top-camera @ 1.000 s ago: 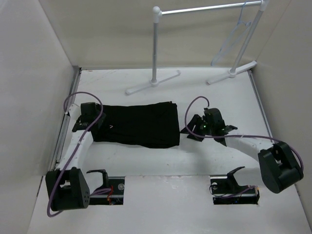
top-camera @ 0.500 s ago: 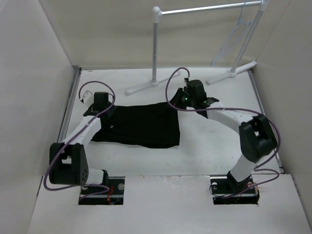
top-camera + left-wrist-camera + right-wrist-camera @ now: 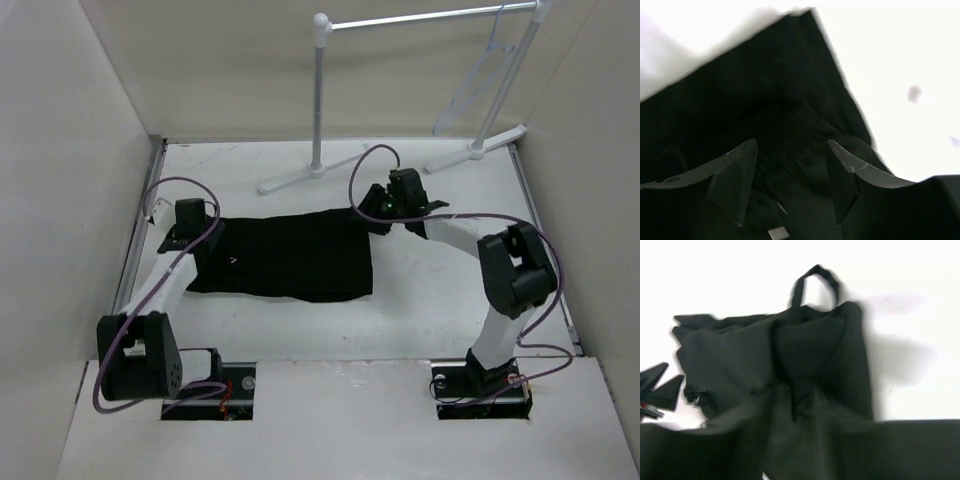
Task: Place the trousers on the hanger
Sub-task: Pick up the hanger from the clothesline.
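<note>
The trousers [image 3: 285, 257] lie folded flat on the table [image 3: 430, 300], left of centre in the top view, long side running left to right. The left gripper [image 3: 200, 240] sits at their left end. In its wrist view its 2 fingers [image 3: 735, 172] stand apart, open, with black cloth under and between them. The right gripper [image 3: 375, 210] is at the trousers' upper right corner. Its wrist view is blurred, showing bunched cloth and a belt loop [image 3: 815, 280], and I cannot tell if it is open or closed. The hanger [image 3: 478, 85] hangs from the rack [image 3: 318, 100] at upper right, well apart from the trousers.
</note>
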`<state>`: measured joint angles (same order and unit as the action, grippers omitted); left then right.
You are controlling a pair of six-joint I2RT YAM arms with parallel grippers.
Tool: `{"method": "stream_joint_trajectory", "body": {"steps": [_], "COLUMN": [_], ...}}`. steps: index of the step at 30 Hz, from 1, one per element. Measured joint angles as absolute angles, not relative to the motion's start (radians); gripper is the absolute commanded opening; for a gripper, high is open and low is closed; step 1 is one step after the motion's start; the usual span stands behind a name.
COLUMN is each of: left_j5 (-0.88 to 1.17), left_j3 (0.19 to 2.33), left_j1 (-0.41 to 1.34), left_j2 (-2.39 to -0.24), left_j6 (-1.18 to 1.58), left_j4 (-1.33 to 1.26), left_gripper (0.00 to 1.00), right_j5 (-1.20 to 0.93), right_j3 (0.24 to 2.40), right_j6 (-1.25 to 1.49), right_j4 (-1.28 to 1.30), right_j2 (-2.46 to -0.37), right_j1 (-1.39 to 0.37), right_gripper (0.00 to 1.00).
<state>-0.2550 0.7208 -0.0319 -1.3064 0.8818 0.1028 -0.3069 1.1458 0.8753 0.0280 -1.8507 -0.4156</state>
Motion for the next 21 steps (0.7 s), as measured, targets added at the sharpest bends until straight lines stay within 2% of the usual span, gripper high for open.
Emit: {"method": "stream_joint_trajectory", "body": {"steps": [3, 6, 8, 10, 12, 16, 18, 21], "left_j5": [-0.252, -0.252, -0.257, -0.264, -0.265, -0.261, -0.262, -0.262], "left_j3": [0.754, 0.806, 0.828, 0.836, 0.838, 0.847, 0.861, 0.872], "left_j1": [0.004, 0.027, 0.045, 0.078, 0.137, 0.304, 0.385, 0.474], "left_j2": [-1.201, -1.129, -1.096, -1.082, -1.089, -1.152, -1.19, -1.216], "left_j6": [0.881, 0.879, 0.878, 0.873, 0.868, 0.837, 0.812, 0.773], "left_j4": [0.142, 0.153, 0.155, 0.16, 0.168, 0.18, 0.181, 0.176], "left_gripper": [0.56, 0.56, 0.55, 0.52, 0.45, 0.23, 0.19, 0.2], "right_j5": [-0.311, -0.315, -0.318, -0.321, -0.327, -0.316, -0.304, -0.272], "right_j3": [1.118, 1.093, 1.083, 1.084, 1.106, 1.259, 1.377, 1.552], "right_j6": [0.871, 0.862, 0.849, 0.833, 0.823, 0.799, 0.788, 0.765], "right_j4": [0.061, 0.104, 0.138, 0.178, 0.221, 0.281, 0.292, 0.286], "right_j2": [-1.726, -1.56, -1.449, -1.348, -1.27, -1.234, -1.262, -1.339], "right_j1": [-0.421, -0.434, -0.439, -0.438, -0.415, -0.285, -0.197, -0.074], "right_gripper": [0.67, 0.66, 0.49, 0.18, 0.08, 0.1, 0.2, 0.4]}}
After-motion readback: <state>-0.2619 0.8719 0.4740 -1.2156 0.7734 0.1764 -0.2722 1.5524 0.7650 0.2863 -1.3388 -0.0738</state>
